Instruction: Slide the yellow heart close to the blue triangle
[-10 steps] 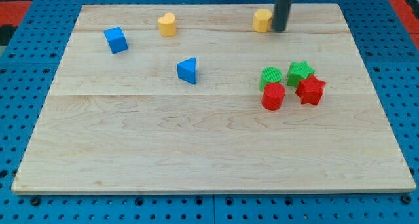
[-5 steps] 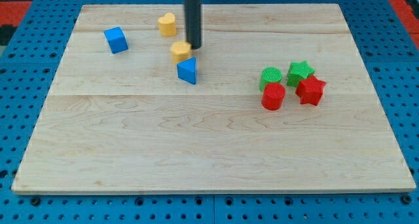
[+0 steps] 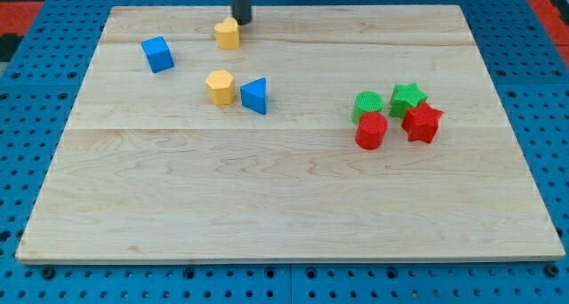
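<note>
The yellow heart (image 3: 228, 34) lies near the view's top, left of centre. The blue triangle (image 3: 254, 96) lies below it and slightly to the right, about a block's length and a half away. A yellow hexagon (image 3: 220, 87) sits just left of the triangle, almost touching it. My tip (image 3: 241, 22) is right at the heart's upper right edge; the rod runs up out of the view.
A blue cube (image 3: 157, 54) lies left of the heart. At the right is a tight cluster: a green round block (image 3: 367, 103), a green star (image 3: 408, 97), a red round block (image 3: 371, 132) and a red star (image 3: 422, 123). The wooden board (image 3: 284, 206) rests on a blue pegboard.
The rod pushed the yellow hexagon from the top right across to the blue triangle's left side. It then moved up to the yellow heart's upper right. The heart has not moved.
</note>
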